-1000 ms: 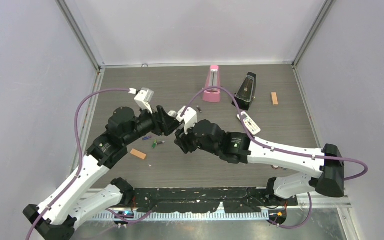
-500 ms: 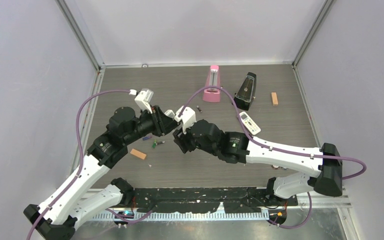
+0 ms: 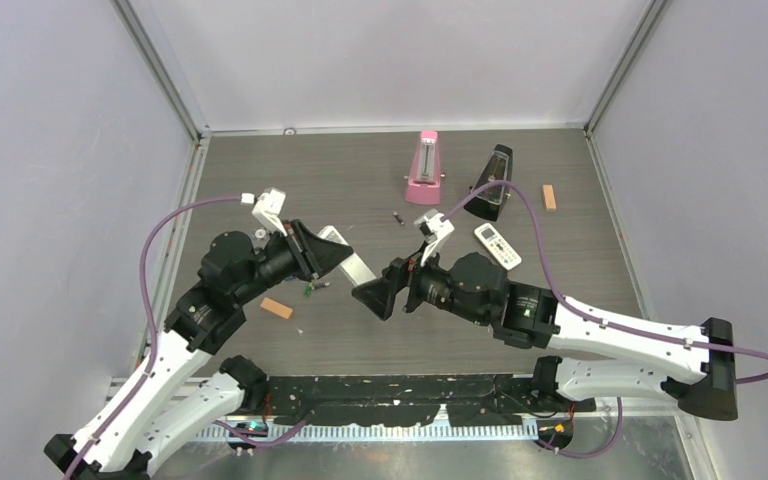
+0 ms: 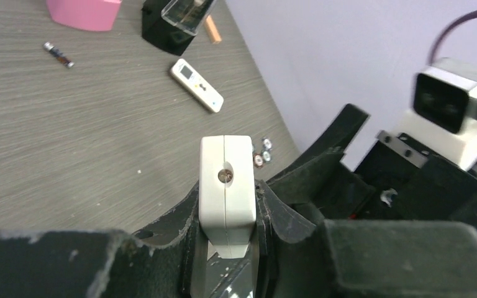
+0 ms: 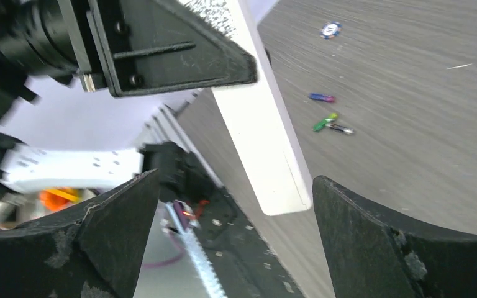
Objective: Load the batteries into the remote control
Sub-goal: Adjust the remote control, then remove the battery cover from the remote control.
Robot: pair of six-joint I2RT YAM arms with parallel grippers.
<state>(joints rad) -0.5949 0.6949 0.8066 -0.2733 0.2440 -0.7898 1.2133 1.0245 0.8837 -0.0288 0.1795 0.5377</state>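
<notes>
Left pincer (image 3: 328,256): closed tight on the remote control (image 3: 358,268), which is gripped at one end with the fingers (image 4: 272,214) pressed against its sides. The remote is carried left of centre, apparently clear of the worktop (image 3: 260,180). Its free end is pointed right and slightly near, at the right pincer (image 3: 373,300). In the left wrist view the opposite end face is seen head-on, with a small round window in its middle.

Right pincer: jaws spread wide, nothing held. From its wrist camera the remote's free end is seen between the two fingers (image 5: 109,223), with a clear gap on the left only (no contact is shown).

Batteries (image 5: 327,118): three are left loose on the worktop beside the left arm, just left of the remote. One is bluish-purple; a green one and a dark one are laid close together in a shallow V. A fourth battery (image 3: 397,217) is set well apart, farther back, near the pink metronome (image 3: 423,168).

Other items:
- A black metronome (image 3: 492,183) is stood just right of the pink one.
- A broader white remote (image 3: 498,245) is laid on the near side of the black metronome.
- An orange block (image 3: 276,308) is placed near the three batteries, on their near-left side.
- A second orange block (image 3: 549,197) is seen at far right.
</notes>
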